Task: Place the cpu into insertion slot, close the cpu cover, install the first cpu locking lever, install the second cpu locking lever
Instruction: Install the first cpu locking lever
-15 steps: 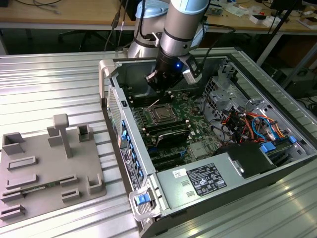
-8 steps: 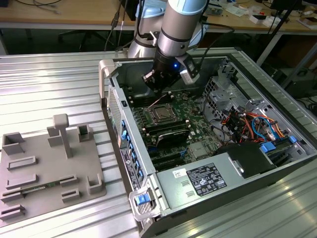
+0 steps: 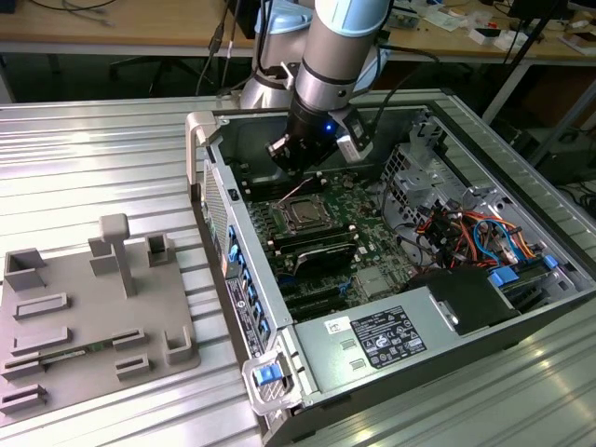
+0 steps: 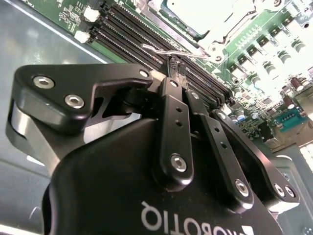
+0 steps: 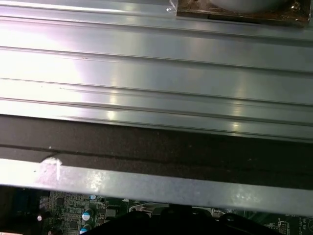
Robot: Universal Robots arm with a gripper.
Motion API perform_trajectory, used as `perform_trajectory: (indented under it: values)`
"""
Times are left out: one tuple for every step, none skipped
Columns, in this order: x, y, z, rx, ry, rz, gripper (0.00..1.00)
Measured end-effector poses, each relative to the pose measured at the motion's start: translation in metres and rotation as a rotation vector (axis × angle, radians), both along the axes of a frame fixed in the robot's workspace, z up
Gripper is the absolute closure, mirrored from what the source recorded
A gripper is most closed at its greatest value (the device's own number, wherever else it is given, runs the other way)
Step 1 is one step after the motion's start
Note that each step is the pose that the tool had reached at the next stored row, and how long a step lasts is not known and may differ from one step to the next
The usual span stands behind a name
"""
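Note:
The cpu (image 3: 304, 215) lies silver face up in the insertion slot (image 3: 285, 221) on the green board inside the open computer case. In the second wrist view the cpu (image 4: 205, 12) sits under the silver cpu cover (image 4: 221, 45), which lies flat around it. A thin silver locking lever (image 4: 161, 49) stands raised at a slant from the socket's corner, reaching over the black memory slots (image 4: 132, 29). My gripper (image 4: 176, 66) is shut, its fingertips together right at this lever; I cannot tell whether they touch it. In the exterior view the gripper (image 3: 303, 172) hangs just behind the socket.
The case's side wall (image 3: 223, 214) stands at the exterior view's left of the board. A power supply (image 3: 372, 340) and coloured cables (image 3: 475, 233) lie toward the exterior view's right. A grey fixture plate (image 3: 93, 307) rests on the ribbed metal table (image 5: 156, 63).

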State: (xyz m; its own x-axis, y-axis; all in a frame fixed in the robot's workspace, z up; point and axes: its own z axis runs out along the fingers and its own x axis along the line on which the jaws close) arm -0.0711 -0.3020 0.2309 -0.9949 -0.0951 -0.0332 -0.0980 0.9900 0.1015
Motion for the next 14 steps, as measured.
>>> perform_trajectory:
  values:
    - [0.0002,-0.0001,-0.0004,0.0,0.0,0.001,0.89]
    - [0.0003,-0.0003,-0.0007,-0.0001,0.0001,0.001,0.89]
    - [0.0003,-0.0006,-0.001,0.0,0.0,0.002,0.89]
    - [0.0004,-0.0009,-0.0012,0.0,0.0,0.002,0.89]
    - [0.0004,-0.0014,-0.0013,0.0001,0.0,0.003,0.89]
    - [0.0004,-0.0019,-0.0013,0.0,0.0,0.003,0.89]
    - [0.0004,-0.0024,-0.0013,0.0,0.0,0.004,0.89]
    - [0.0004,-0.0029,-0.0013,0.0,0.0,0.004,0.89]
    - [0.0004,-0.0035,-0.0014,0.0,0.0,0.004,0.89]
    - [0.0004,-0.0041,-0.0014,0.0,0.0,0.005,0.89]
    - [0.0004,-0.0046,-0.0014,0.0,0.0,0.005,0.89]
    - [0.0004,-0.0053,-0.0014,0.0,0.0,0.006,0.89]
    - [0.0004,-0.006,-0.0014,0.0,0.0,0.006,0.89]
    - [0.0004,-0.0068,-0.0014,0.0,0.0,0.006,0.89]
